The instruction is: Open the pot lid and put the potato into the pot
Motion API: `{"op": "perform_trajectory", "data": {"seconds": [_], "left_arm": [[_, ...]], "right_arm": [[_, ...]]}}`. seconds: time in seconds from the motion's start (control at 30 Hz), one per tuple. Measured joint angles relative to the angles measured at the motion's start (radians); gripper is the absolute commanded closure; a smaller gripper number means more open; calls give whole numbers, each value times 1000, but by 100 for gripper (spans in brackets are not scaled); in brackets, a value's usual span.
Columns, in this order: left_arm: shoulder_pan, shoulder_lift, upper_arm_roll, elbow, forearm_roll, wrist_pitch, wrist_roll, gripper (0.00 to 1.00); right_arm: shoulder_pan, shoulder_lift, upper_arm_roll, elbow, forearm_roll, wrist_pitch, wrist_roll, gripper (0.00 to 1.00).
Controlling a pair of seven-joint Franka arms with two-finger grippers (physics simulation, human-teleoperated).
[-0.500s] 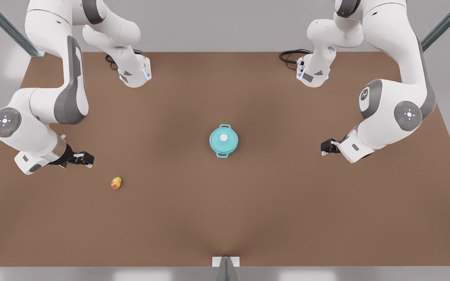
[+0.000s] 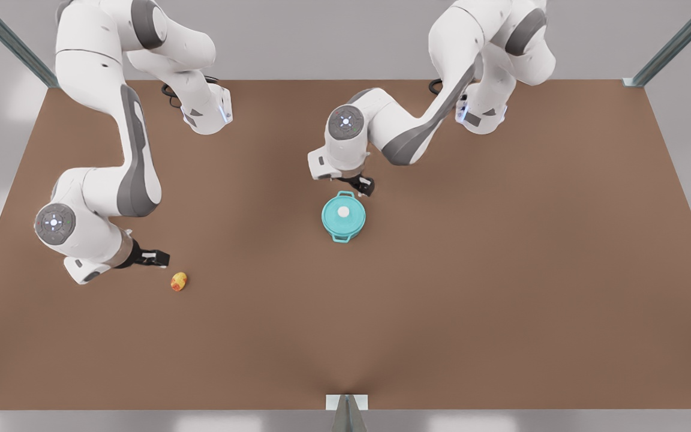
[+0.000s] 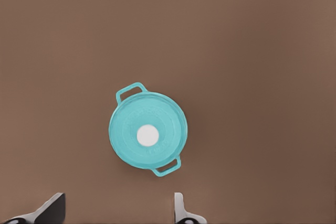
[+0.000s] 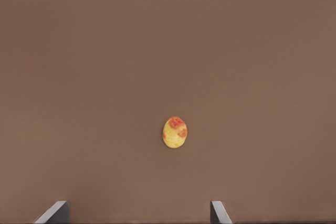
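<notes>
Looking at where things stand: the lid [image 2: 344, 214] sits closed on the pot [image 2: 344, 236], middle of the brown table [image 2: 501, 312], and the potato [image 2: 179, 281] lies well apart from it toward the front view's left.

Our left gripper [image 2: 364, 187] hangs just beside the pot's far handle, fingers spread with nothing in them. In its wrist view the lid [image 3: 147, 137] and its white knob [image 3: 147, 135] are in plain sight ahead of the fingertips [image 3: 178, 208]. Our right gripper [image 2: 161, 259] is near the potato, also spread and empty, with the potato [image 4: 175, 132] lined up between its fingers [image 4: 218, 211].

Handling guesses: the lid looks rigid and smooth, so we'd pinch the knob rather than the flat rim, which gives nothing to hold. It's probably light enough, but it could tilt if caught off-centre. The potato is small, rounded and likely to roll or squirt out, so we'd close across its narrow middle, not the ends.
</notes>
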Motion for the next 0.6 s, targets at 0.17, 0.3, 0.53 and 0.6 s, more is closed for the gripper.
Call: {"op": "perform_trajectory", "data": {"seconds": [0.17,0.3,0.53,0.6], "left_arm": [[-43,89,-13,-119,38,182,-212,0],[-34,123,-9,-152,53,305,-344,0],[-24,146,-7,-191,122,395,-505,0],[-24,142,-6,-217,146,406,-539,0]], "right_arm": [[17,42,-7,-96,-5,141,53,0],[-9,121,-24,-126,7,241,88,0],[-16,176,-23,-214,33,431,165,0],[-13,181,-23,-252,35,485,185,0]]}}
